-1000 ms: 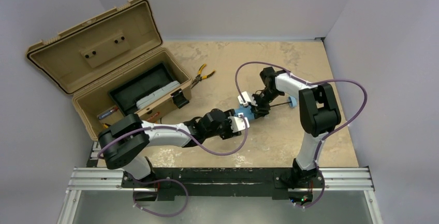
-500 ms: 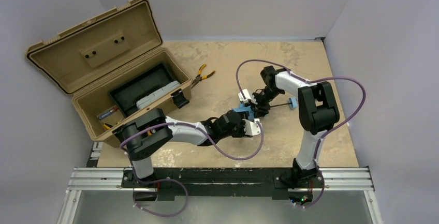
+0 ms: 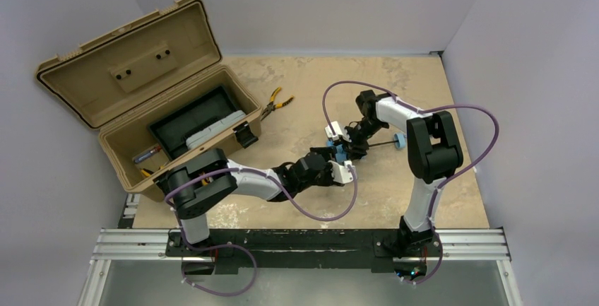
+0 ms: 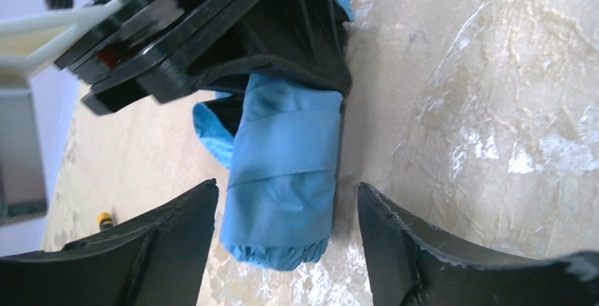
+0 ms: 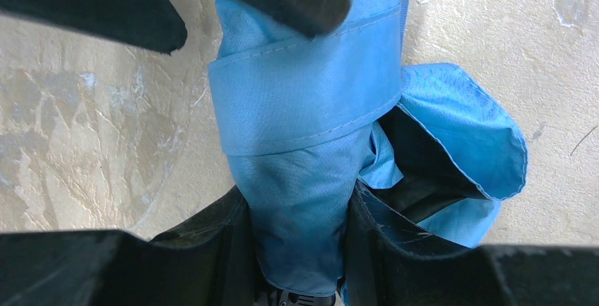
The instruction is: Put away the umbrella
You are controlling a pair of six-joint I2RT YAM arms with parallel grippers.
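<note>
The umbrella (image 3: pixel 341 153) is a folded sky-blue bundle lying on the table at centre, strap wrapped round it. Its thin black shaft (image 3: pixel 381 143) runs right to the small blue handle (image 3: pixel 399 140). My right gripper (image 3: pixel 351 143) is shut on the bundle (image 5: pixel 304 179), fabric pinched between both fingers. My left gripper (image 3: pixel 337 162) is open. In the left wrist view its fingers (image 4: pixel 176 239) stand either side of the bundle's free end (image 4: pixel 282 193) without touching it. The right gripper's black body (image 4: pixel 233 30) fills the top of that view.
An open tan toolbox (image 3: pixel 113 143) stands at the left, lid raised, with a black tray (image 3: pixel 191 119) inside. Yellow-handled pliers (image 3: pixel 277 101) lie beside the box. Walls close in the back and right sides.
My left arm has reached right and brought its open gripper around the bundle's end. The right gripper has kept its hold and barely moved.
</note>
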